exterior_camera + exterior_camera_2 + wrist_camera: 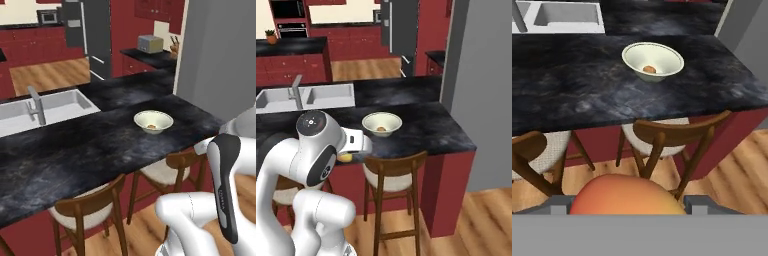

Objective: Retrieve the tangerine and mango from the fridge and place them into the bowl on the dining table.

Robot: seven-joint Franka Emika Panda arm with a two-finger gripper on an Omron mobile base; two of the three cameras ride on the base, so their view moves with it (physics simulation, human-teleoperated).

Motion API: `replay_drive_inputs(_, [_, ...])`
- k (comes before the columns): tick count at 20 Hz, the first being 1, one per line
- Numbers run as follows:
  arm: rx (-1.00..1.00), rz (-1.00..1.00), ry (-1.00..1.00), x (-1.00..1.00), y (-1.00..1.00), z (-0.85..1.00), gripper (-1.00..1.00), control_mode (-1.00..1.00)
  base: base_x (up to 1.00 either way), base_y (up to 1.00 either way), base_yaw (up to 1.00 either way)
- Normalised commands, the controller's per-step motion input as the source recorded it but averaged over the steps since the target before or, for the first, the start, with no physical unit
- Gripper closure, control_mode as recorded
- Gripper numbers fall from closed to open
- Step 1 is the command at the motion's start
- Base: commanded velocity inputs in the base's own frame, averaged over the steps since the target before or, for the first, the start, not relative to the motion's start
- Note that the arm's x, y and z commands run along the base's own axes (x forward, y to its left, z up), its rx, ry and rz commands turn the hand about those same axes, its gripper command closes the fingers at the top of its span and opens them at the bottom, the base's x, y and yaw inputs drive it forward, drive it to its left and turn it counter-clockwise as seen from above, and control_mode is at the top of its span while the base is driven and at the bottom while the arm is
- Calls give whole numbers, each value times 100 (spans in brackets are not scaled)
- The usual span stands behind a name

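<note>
Between the two dark fingertips of the gripper (628, 207) sits the mango (628, 195), a rounded fruit that goes from orange-red to yellow, and the fingertips stand at its two sides, so the gripper is closed around it. In the right base view a small yellow part of the mango (345, 157) shows under the white hand, just in front of the near edge of the dining table (421, 127) and above the chairs.

On the black marbled top of the dining table (90, 145) stands the cream bowl (153, 121), near the right end of the top and well apart from the pale sink (60, 106) with its grey tap (36, 105). Inside the bowl (653, 60) lies one small orange fruit, the tangerine (649, 69), close to the near wall of the bowl. The mango is higher than the table top and on the near side of it, not over the bowl.

Two wooden chairs with pale seats (667, 137) are pushed under the table edge, directly beyond the mango in the hand view. Far behind, across the wooden floor, the dark grey fridge (95, 37) stands between red cabinets (35, 47). A toaster (150, 44) rests on the wall counter to the right of it.
</note>
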Motion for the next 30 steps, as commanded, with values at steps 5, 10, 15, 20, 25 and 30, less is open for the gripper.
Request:
replay_drive_inputs(5, [0, 0, 0, 0, 0, 0, 100, 100, 78, -67, 39])
replay_drive_inputs(10, [0, 0, 0, 0, 0, 0, 100, 100, 60, -70, 35])
replay_drive_inputs(15, [0, 0, 0, 0, 0, 0, 100, 100, 52, -65, 34])
replay_drive_inputs(20, [0, 0, 0, 0, 0, 0, 100, 100, 49, -51, 35])
replay_drive_inputs(25, [0, 0, 0, 0, 0, 0, 100, 100, 43, -24, 33])
replay_drive_inputs(30, [0, 3, 0, 8, -2, 0, 100, -100, 23, -7, 19])
